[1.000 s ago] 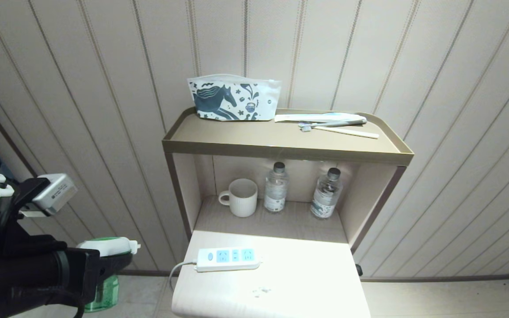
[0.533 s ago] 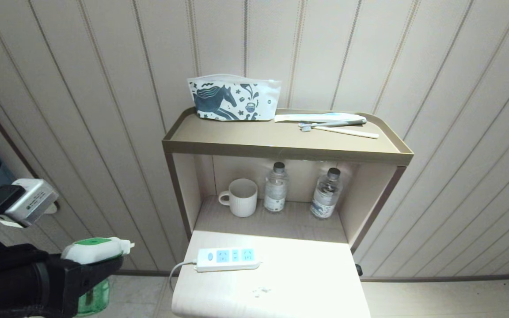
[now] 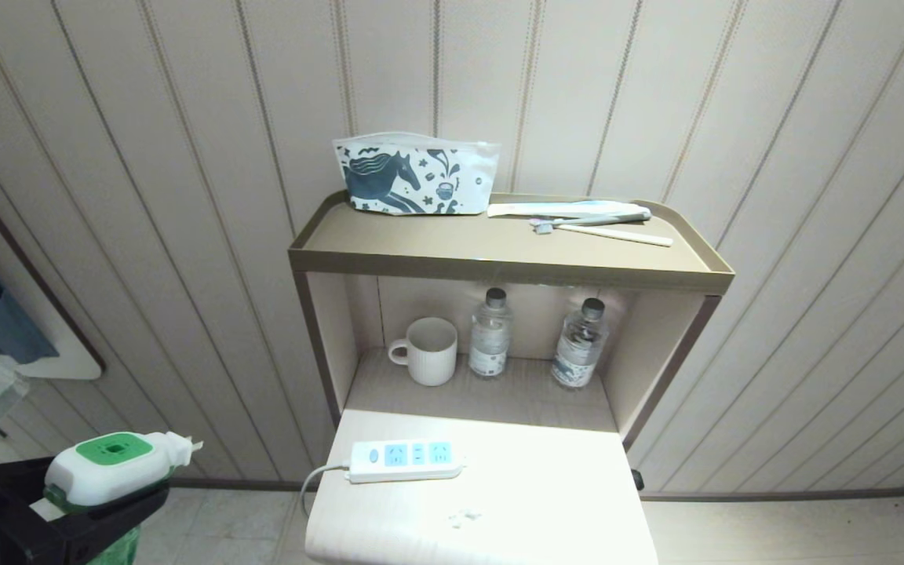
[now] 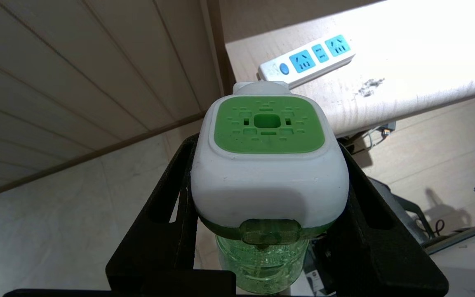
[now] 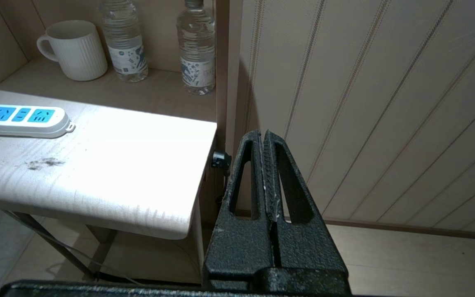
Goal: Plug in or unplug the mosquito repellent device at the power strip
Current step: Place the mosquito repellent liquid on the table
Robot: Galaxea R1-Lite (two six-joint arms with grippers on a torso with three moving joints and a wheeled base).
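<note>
The mosquito repellent device (image 3: 111,467), white with a green top and a green liquid bottle below, sits in my left gripper (image 3: 95,502) at the head view's lower left, well left of the table. In the left wrist view the black fingers (image 4: 171,194) clamp both sides of the device (image 4: 268,165), its plug end toward the table. The power strip (image 3: 405,461) lies flat near the table's back left, all sockets empty, also seen as the strip (image 4: 307,62) and the strip (image 5: 19,119). My right gripper (image 5: 263,140) hangs shut and empty beside the table's right edge.
The white table (image 3: 546,510) stands before a two-level shelf (image 3: 499,267). A mug (image 3: 428,351) and two water bottles (image 3: 490,333) stand on the lower level. A printed pouch (image 3: 413,174) and toothbrushes (image 3: 601,227) lie on top. A white cable (image 3: 312,479) runs off the strip's left end.
My left arm has moved slightly up and left with the device, which has rolled so its green top faces up. Strip and shelf things stay put.
</note>
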